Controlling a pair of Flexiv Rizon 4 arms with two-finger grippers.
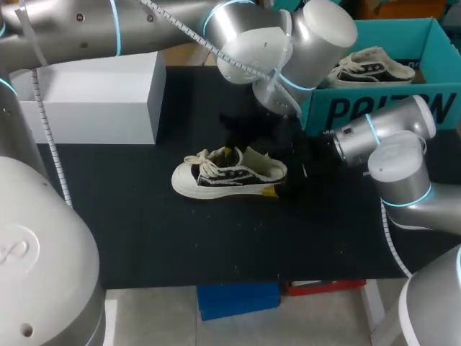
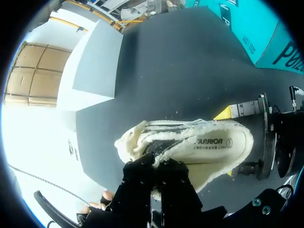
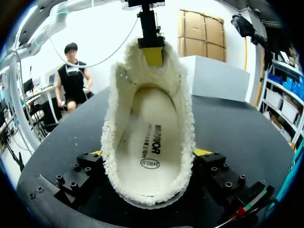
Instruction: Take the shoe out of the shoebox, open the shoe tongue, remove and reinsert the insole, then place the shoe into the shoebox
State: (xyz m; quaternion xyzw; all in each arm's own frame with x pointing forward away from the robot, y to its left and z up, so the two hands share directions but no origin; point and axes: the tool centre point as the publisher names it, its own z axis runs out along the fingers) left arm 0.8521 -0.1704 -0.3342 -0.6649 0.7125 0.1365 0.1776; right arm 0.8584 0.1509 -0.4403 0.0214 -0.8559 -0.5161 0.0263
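One shoe (image 1: pixel 229 175), black canvas with a cream fleece lining and white sole, is sitting upright on the table (image 1: pixel 144 216), near the box (image 1: pixel 382 108). Right gripper (image 3: pixel 149 153) is clamping its heel from both sides. Left gripper (image 2: pixel 156 173) is pinching the tongue (image 2: pixel 135 142). The insole (image 3: pixel 147 142) is showing.

In the left wrist view, the cream-and-black fleece-lined canvas shoe (image 2: pixel 204 142) is behind the front of our left end effector (image 2: pixel 156 167), so we are making out its grip. The shoe's woolly collar is covering most of our right end effector (image 3: pixel 149 153), leaving yellow slivers on either side. In the head view, our silver left arm (image 1: pixel 288 40) is hiding part of the teal cardboard shoebox (image 1: pixel 432 43) and the second cream-and-black shoe (image 1: pixel 374 66) inside it.
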